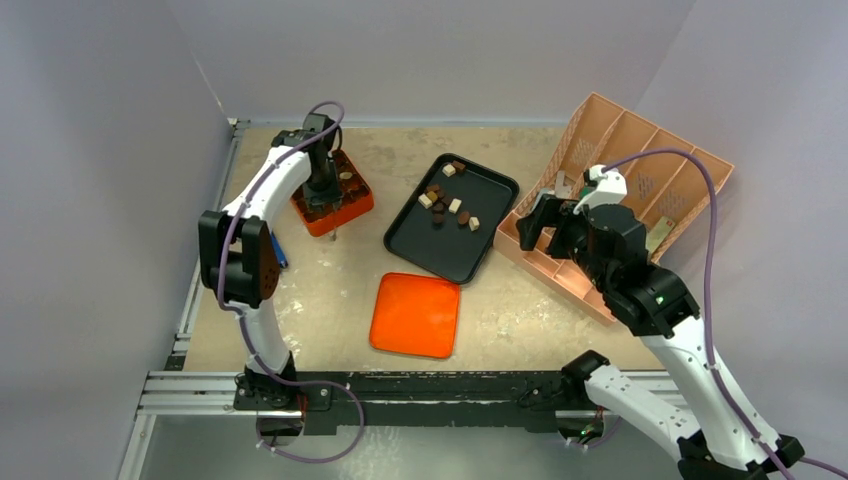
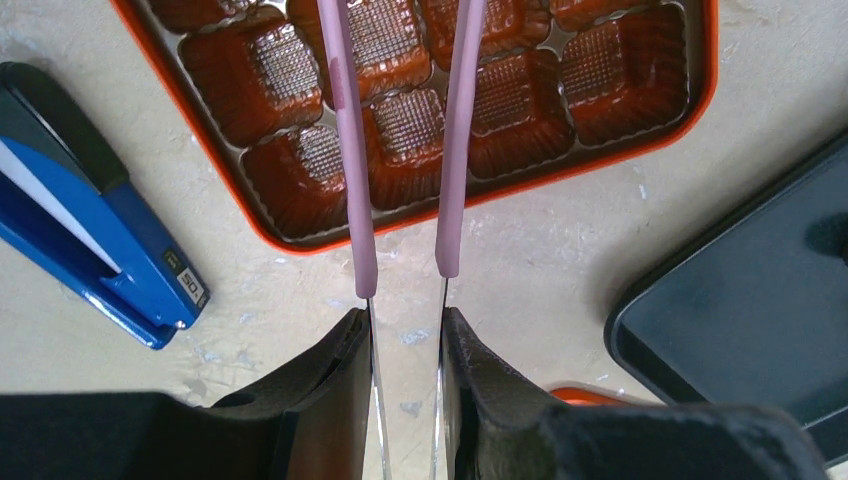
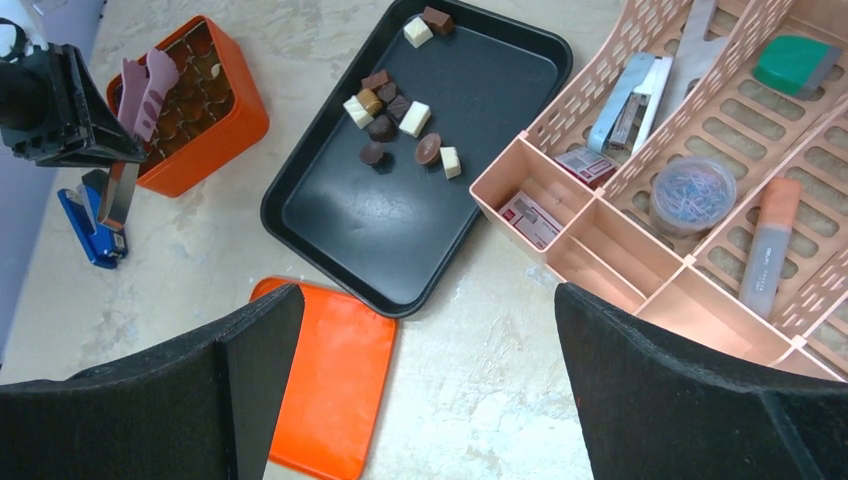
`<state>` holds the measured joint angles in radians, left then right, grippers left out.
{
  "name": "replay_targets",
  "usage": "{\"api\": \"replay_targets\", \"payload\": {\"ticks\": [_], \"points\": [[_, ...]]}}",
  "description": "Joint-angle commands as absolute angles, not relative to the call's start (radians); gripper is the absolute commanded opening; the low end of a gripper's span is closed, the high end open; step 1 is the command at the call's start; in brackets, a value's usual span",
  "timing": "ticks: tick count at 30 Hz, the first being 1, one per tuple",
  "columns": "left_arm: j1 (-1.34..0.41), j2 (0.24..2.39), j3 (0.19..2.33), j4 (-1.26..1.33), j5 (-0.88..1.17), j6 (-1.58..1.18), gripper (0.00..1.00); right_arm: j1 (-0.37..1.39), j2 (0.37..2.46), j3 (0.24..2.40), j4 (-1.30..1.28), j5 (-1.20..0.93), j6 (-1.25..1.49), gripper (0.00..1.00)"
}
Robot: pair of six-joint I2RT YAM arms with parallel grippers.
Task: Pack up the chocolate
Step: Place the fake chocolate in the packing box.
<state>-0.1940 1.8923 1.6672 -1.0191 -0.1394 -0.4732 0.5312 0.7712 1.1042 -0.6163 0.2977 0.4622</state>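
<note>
Chocolate (image 3: 398, 105) lies on the black tray (image 3: 400, 220), well apart from the left claw (image 2: 405, 335) pinching tweezers (image 2: 346, 150); right claw (image 3: 425, 330) gapes wide, empty.

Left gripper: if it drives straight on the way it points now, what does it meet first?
Most likely the orange box: the pink-tipped tweezers clamped in the left gripper reach out over its moulded cavities. Their tips run out of the wrist view, so the remaining gap is unclear.

blue stapler (image 2: 120, 265): white "50" on its dark end tab, lower left of the left wrist view
stick tube (image 3: 770, 250): faint lettering, unreadable
small box (image 3: 530, 218): red print, too small to read
</note>
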Motion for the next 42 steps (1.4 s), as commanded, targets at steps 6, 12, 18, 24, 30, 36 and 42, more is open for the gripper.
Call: {"api": "replay_targets", "payload": {"ticks": [6, 12, 18, 24, 30, 36, 42], "points": [[-0.177, 1.928, 1.672, -0.938, -0.134, -0.431, 0.26, 0.536, 0.817, 1.129, -0.58, 0.317, 0.436, 0.98], [-0.175, 1.925, 1.686, -0.947, -0.134, -0.427, 0.34, 0.535, 0.832, 1.135, -0.575, 0.31, 0.437, 0.98], [-0.175, 1.885, 1.682, -0.962, -0.118, -0.423, 0.38, 0.535, 0.826, 1.135, -0.581, 0.302, 0.439, 0.97], [-0.176, 1.826, 1.668, -0.967, -0.103, -0.42, 0.39, 0.535, 0.818, 1.131, -0.58, 0.297, 0.452, 0.98], [-0.19, 1.781, 1.676, -0.992, -0.053, -0.387, 0.37, 0.535, 0.818, 1.13, -0.572, 0.299, 0.462, 0.97], [-0.295, 1.767, 1.704, -1.036, -0.047, -0.365, 0.36, 0.535, 0.812, 1.134, -0.573, 0.304, 0.466, 0.97], [-0.42, 1.775, 1.733, -1.053, -0.03, -0.372, 0.36, 0.535, 0.799, 1.129, -0.581, 0.307, 0.47, 0.97]]}}
